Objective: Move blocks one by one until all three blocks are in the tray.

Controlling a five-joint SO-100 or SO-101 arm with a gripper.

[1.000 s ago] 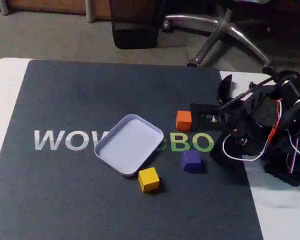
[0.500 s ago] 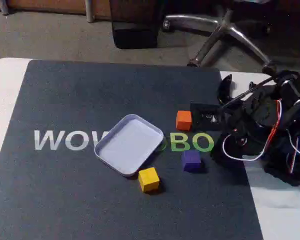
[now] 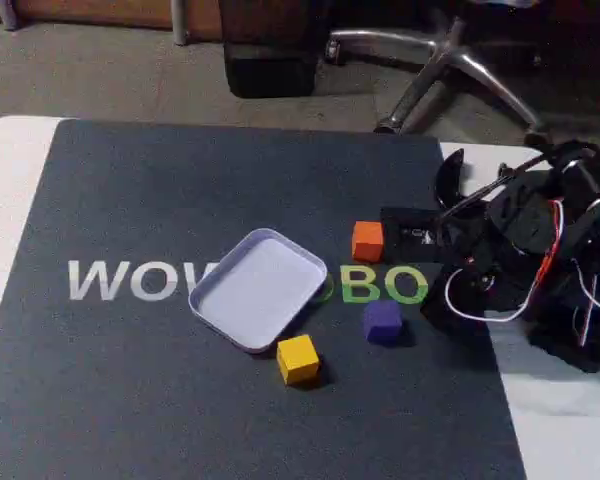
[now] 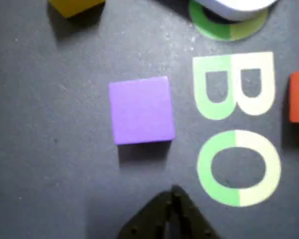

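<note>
Blocks (image 3: 382, 322) loose on mat (image 3: 130, 400) beside tray (image 3: 220, 300), unobstructed.

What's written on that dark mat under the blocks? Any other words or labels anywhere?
"WOW" in white letters on the dark mat, left of the tray in the fixed view.
"BO" in green letters on the mat, right of the tray; the wrist view shows the same letters turned sideways.
The tray covers the letters between, so the full word cannot be read.
The blocks and tray show no lettering.
</note>
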